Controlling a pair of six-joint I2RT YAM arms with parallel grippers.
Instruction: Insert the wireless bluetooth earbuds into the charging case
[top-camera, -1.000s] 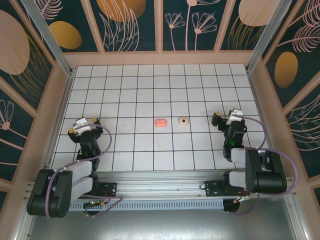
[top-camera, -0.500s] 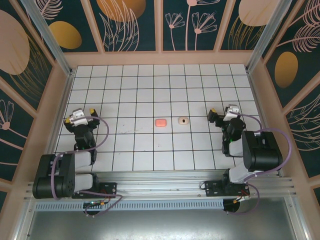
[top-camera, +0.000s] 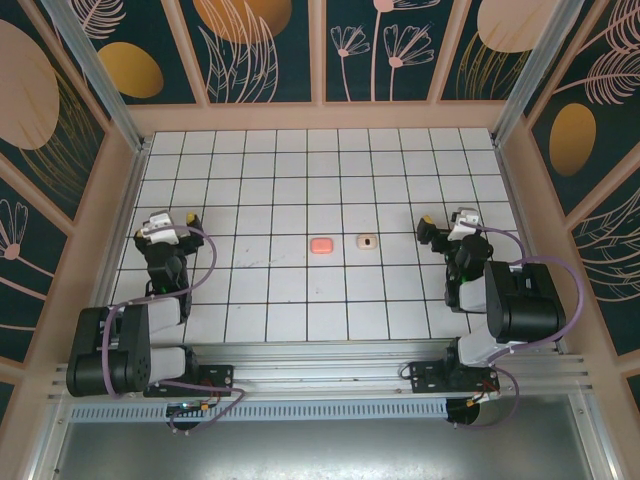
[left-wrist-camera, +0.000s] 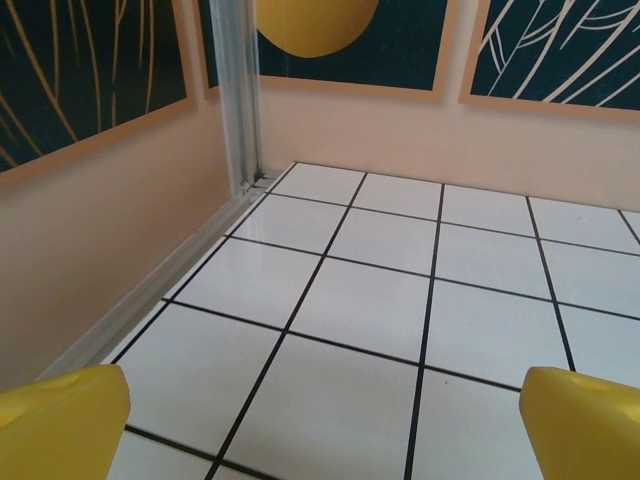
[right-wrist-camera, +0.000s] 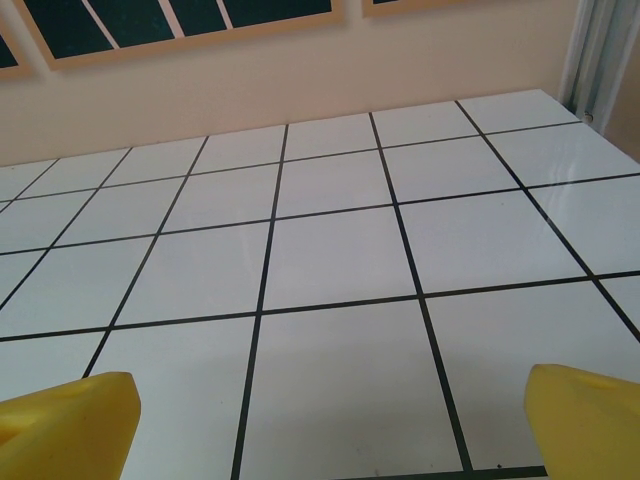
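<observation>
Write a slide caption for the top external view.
Left arm and right arm, jaws open, flank a coral-pink box and a pale peach piece.

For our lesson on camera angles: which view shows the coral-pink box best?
The top view: the coral-pink box lies whole near the middle of the table, left of a paler piece. Both wrist views face other tiles by the wall instead.

White grid-tiled table (top-camera: 250, 200), a coral-pink charging case (top-camera: 321, 244) and a pale peach earbud piece (top-camera: 367, 241) side by side mid-table
</observation>
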